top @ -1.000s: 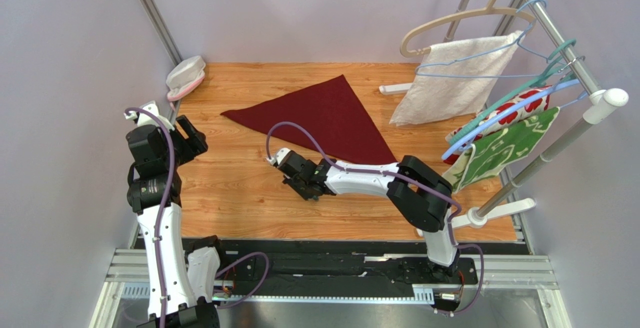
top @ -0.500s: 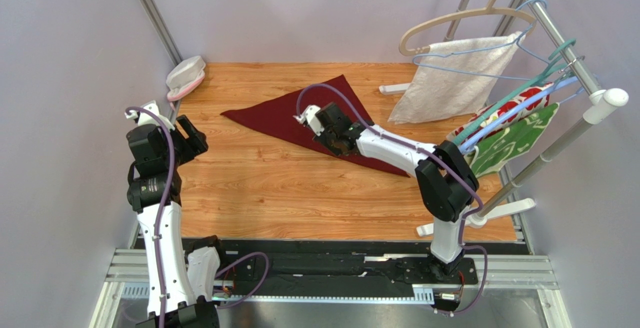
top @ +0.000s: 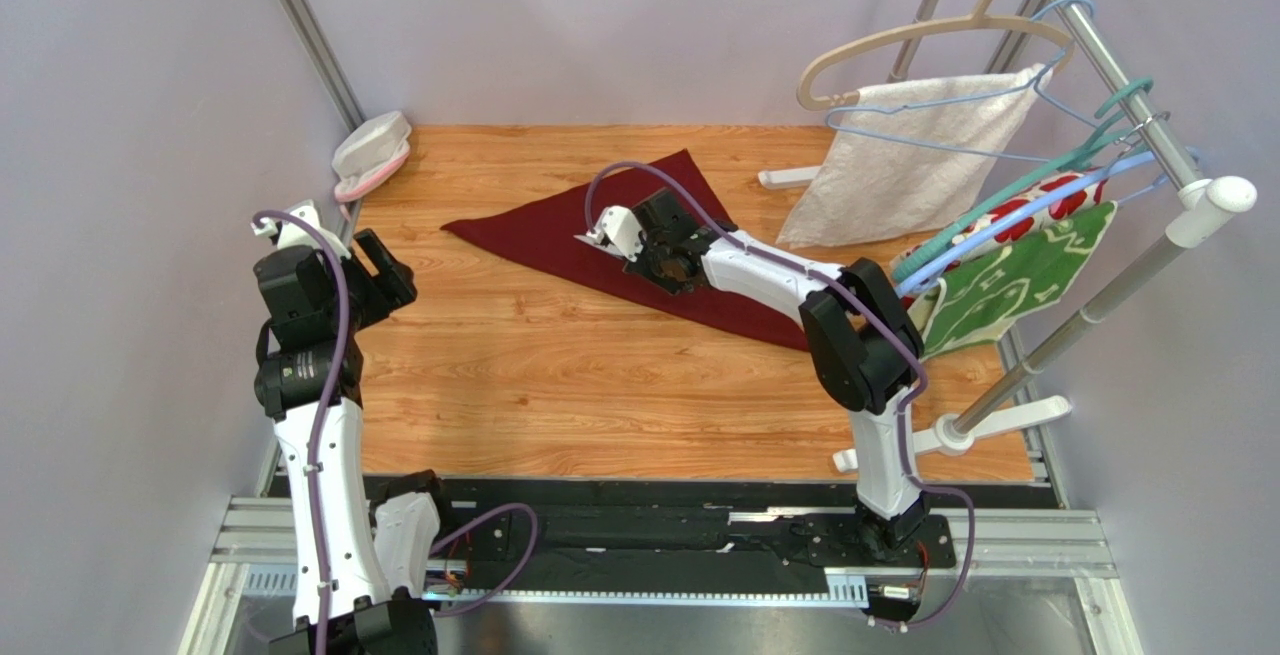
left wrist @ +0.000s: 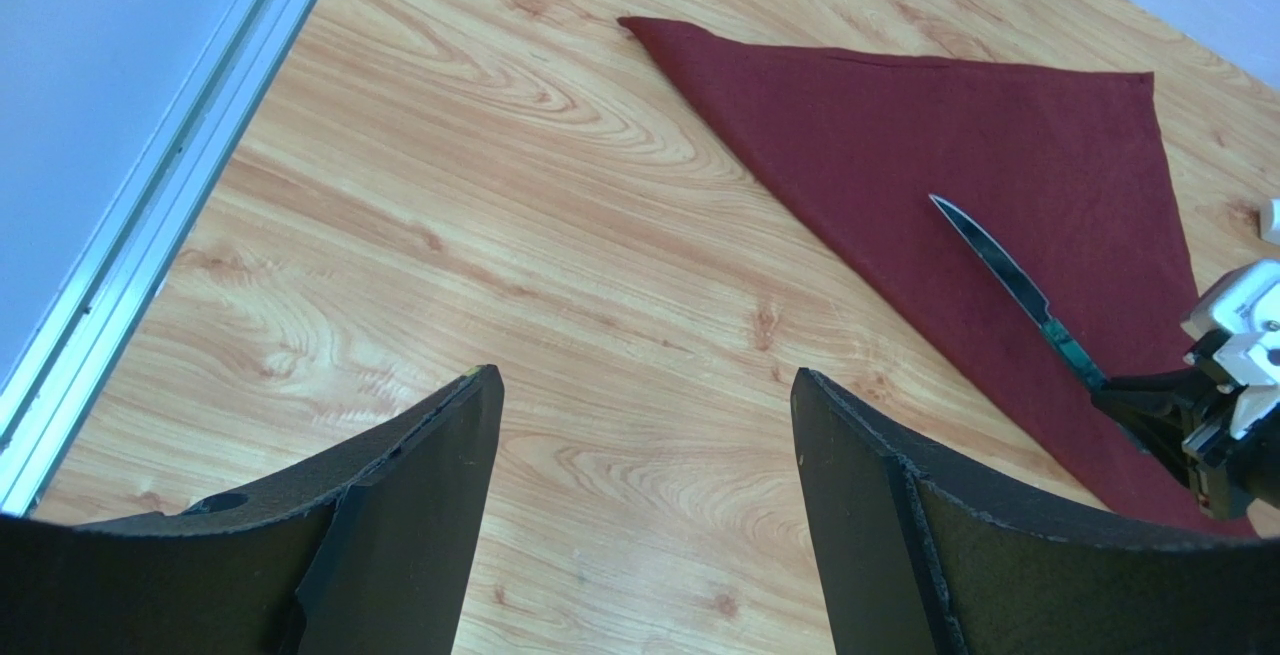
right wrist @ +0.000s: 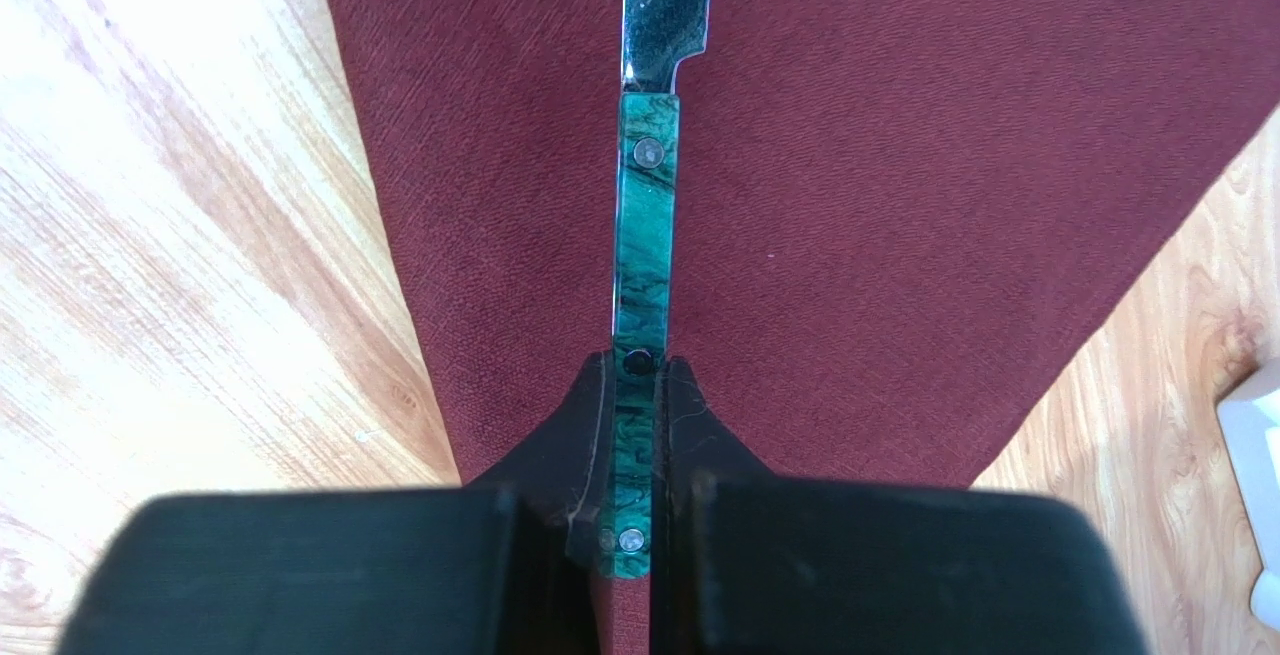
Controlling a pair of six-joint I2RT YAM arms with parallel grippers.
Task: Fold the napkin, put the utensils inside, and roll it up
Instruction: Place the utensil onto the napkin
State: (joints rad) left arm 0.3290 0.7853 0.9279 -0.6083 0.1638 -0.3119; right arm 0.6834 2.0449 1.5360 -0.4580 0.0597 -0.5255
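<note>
Napkin [top: 541, 229]: dark red, folded into a triangle, lying flat on wooden table [top: 496, 370]. Sits directly beneath right gripper [right wrist: 642, 385] and spreads ahead of its fingertips and to both sides.

Knife [right wrist: 646, 205]: teal riveted handle, silvery blade. Handle end pinched between right gripper's two fingers; rest of handle and blade sticking straight out ahead of fingertips, over the cloth. Cannot tell whether blade touches cloth or hangs just above it.

Right gripper clamped tight on knife handle, nothing else held.

Left gripper [left wrist: 643, 385]: fingers spread wide, nothing between them, poised over bare wood. Napkin's nearest corner ahead of it and off to its right, well apart; knife tip farther out the same way.

White towel [top: 902, 160] and floral cloths [top: 1022, 273] hanging well behind right gripper, on the side away from its fingertips, clear of the napkin.
</note>
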